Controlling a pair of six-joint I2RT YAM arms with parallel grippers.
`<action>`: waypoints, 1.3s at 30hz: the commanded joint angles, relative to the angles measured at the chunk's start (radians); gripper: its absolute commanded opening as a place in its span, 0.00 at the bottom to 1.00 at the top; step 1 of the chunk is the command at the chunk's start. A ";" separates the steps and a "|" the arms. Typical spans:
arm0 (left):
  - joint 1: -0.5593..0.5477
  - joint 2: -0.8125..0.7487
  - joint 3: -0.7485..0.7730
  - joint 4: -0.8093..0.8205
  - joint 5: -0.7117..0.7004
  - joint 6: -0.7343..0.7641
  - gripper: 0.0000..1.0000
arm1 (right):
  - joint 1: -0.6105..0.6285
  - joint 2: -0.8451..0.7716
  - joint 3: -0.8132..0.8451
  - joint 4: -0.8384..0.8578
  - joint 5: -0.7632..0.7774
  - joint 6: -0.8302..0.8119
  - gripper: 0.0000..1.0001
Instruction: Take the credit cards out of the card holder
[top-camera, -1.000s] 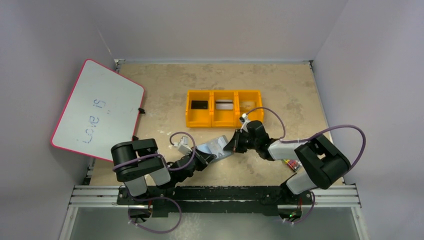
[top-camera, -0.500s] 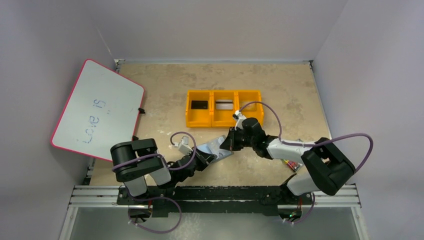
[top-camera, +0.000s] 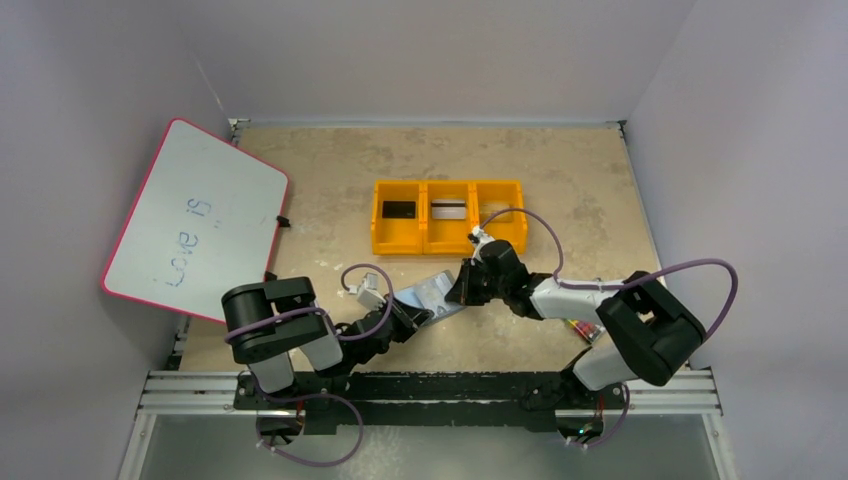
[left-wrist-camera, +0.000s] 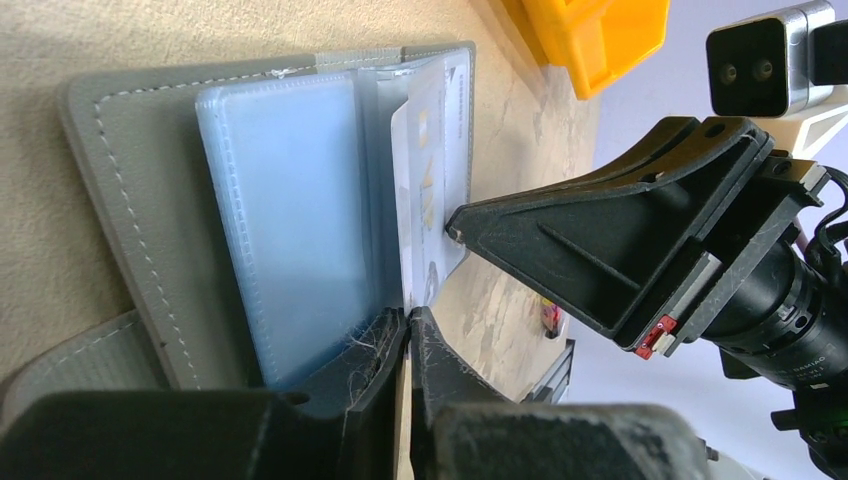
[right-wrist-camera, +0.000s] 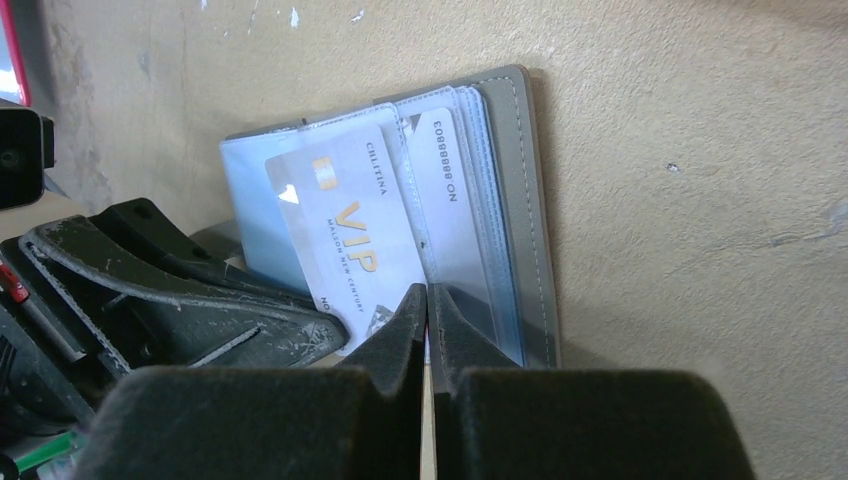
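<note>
Card holder (top-camera: 430, 293) lies open on the table (top-camera: 330, 170), near the front edge at the middle, between the two arms. Grey cover with pale stitching, face up. The inside is a stack of pale blue clear sleeves. One pale card (right-wrist-camera: 350, 235) with gold "VIP" lettering stands partly out of a sleeve, tilted off the holder's line, with its lower corner toward the right arm. Behind it a second card (right-wrist-camera: 445, 170), printed with a number, sits deeper in its sleeve, only its upper part showing. Right hand (right-wrist-camera: 428, 298) has its fingers pressed together, tips meeting on the lower edge of the pale card, so it appears pinched there; the hand is low and slanted down toward the table. Left hand (left-wrist-camera: 407, 322) comes in from the opposite side, fingers likewise closed to a thin slit, nipping the lower edge of the pale card. The two hands sit close together with the holder spanning the gap. Farther back, centre of the table, is a yellow three-part tray (top-camera: 447, 249): a black card (top-camera: 399, 209) in its left compartment, a silver-white card with a dark stripe (top-camera: 448, 210) in the middle one, and something pale in the right one, too small to make out. The right arm's cable loops over that end of the tray. A pink-edged whiteboard (top-camera: 195, 220) with handwriting leans at the left wall, well apart from the holder.
</note>
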 joint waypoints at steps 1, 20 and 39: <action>-0.006 -0.005 0.011 -0.005 0.001 0.002 0.08 | 0.002 0.025 -0.028 -0.025 0.037 -0.002 0.00; -0.006 -0.066 -0.012 -0.055 -0.031 -0.002 0.11 | 0.004 0.042 -0.018 -0.059 0.093 0.009 0.00; -0.007 -0.135 -0.053 -0.103 -0.051 -0.009 0.00 | 0.004 0.053 -0.013 -0.068 0.108 0.020 0.00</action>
